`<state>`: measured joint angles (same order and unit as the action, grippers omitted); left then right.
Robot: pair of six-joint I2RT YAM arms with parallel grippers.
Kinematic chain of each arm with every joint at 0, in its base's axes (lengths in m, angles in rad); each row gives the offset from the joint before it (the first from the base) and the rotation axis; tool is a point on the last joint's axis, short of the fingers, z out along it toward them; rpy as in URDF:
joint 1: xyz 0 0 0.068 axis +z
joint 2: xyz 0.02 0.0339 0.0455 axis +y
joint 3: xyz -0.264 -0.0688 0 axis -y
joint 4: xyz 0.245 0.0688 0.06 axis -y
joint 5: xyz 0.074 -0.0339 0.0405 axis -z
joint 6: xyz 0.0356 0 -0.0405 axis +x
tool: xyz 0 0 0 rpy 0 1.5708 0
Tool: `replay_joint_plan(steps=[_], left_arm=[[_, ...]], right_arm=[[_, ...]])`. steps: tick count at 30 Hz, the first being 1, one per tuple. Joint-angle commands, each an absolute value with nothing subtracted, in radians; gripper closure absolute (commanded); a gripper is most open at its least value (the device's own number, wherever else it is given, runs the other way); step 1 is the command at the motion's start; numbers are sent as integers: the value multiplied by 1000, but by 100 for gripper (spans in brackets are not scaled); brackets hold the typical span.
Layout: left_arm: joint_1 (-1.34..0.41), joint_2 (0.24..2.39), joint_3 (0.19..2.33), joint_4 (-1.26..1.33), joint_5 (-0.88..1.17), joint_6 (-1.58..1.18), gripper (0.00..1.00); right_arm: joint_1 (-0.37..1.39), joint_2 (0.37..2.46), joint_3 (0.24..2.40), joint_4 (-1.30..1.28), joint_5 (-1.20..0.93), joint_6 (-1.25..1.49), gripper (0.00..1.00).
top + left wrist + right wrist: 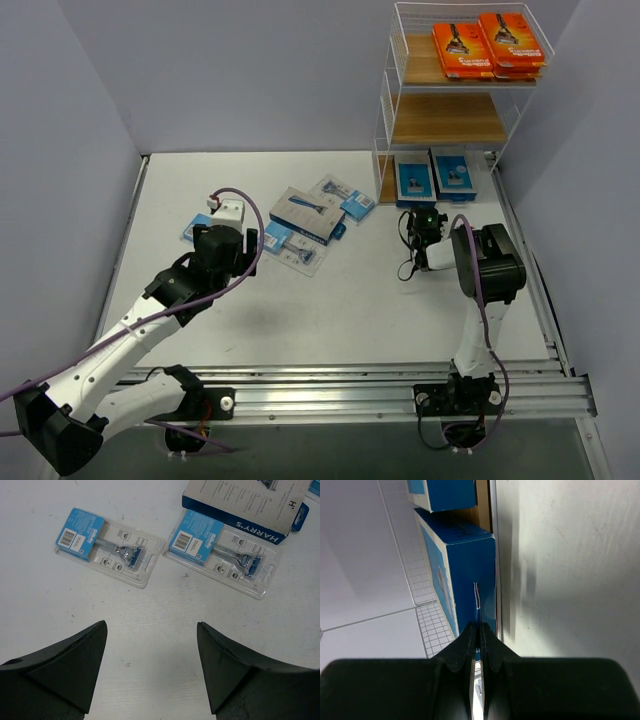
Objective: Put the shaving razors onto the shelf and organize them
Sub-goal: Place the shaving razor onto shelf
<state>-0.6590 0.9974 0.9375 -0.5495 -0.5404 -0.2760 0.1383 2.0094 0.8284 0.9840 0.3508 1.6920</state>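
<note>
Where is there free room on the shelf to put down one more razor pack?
The middle tier is bare wood. The top tier has a free strip left of the orange packs. The bottom tier is crowded: two blue boxes lie there, with the right claw at its front.

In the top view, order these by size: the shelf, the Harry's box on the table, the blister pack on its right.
1. shelf, by far the largest
2. Harry's box
3. blister pack, somewhat smaller than the box

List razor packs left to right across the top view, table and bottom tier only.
lone blister pack, blue-and-grey box, left blue box, right blue box on the shelf. Skipped: blister packs overlapping that box.
</note>
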Motion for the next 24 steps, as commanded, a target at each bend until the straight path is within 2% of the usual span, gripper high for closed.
replay_joint_plan(steps=[1, 24], left_arm=[[-655, 1000, 957, -522, -532, -270, 19], [-653, 1022, 963, -520, -531, -268, 19]], right_arm=[[137, 2028, 859, 1015, 428, 1726, 100], [106, 2105, 986, 979, 390, 1677, 100]])
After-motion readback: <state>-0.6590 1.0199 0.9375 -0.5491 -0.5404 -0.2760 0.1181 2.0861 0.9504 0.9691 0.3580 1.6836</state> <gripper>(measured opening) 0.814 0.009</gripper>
